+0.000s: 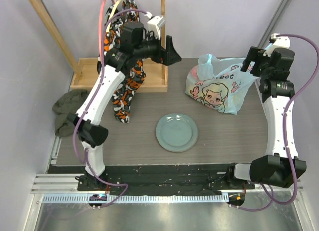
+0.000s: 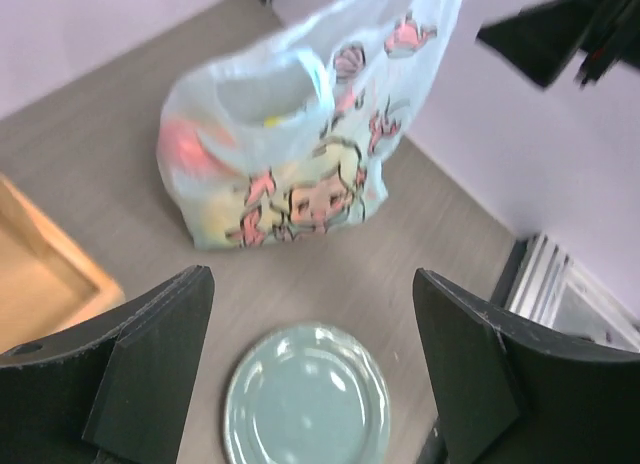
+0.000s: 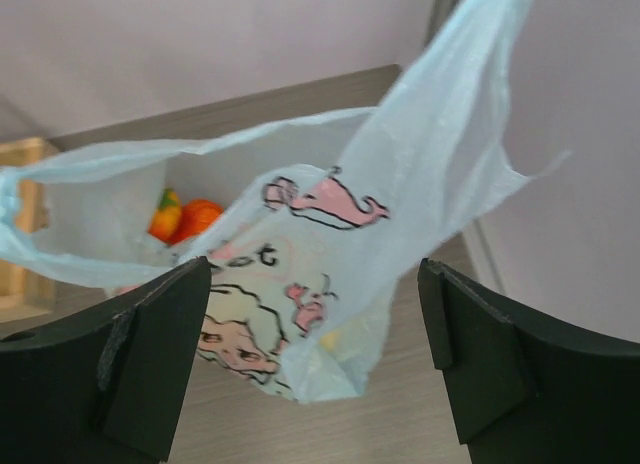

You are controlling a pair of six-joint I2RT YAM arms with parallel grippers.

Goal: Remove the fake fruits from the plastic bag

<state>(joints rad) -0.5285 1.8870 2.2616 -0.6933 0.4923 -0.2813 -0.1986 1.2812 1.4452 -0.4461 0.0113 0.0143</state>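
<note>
The light-blue plastic bag [image 1: 219, 86] with the pink cartoon print stands on the table at the back right; it also shows in the left wrist view [image 2: 290, 144] and the right wrist view [image 3: 340, 234]. Through its open mouth I see the small ribbed orange fruit [image 3: 198, 217] and a yellow-orange piece [image 3: 165, 216]; the other fruits show only as red and yellow blurs through the plastic. My left gripper [image 1: 172, 52] is open and empty, raised left of the bag. My right gripper [image 1: 254, 61] is open and empty, raised at the bag's right side.
A pale green plate [image 1: 176, 132] lies mid-table in front of the bag. An orange-black-white patterned cloth [image 1: 124, 86] hangs from a wooden rack [image 1: 149, 81] at the back left. A dark green cloth [image 1: 67, 109] lies at the table's left edge.
</note>
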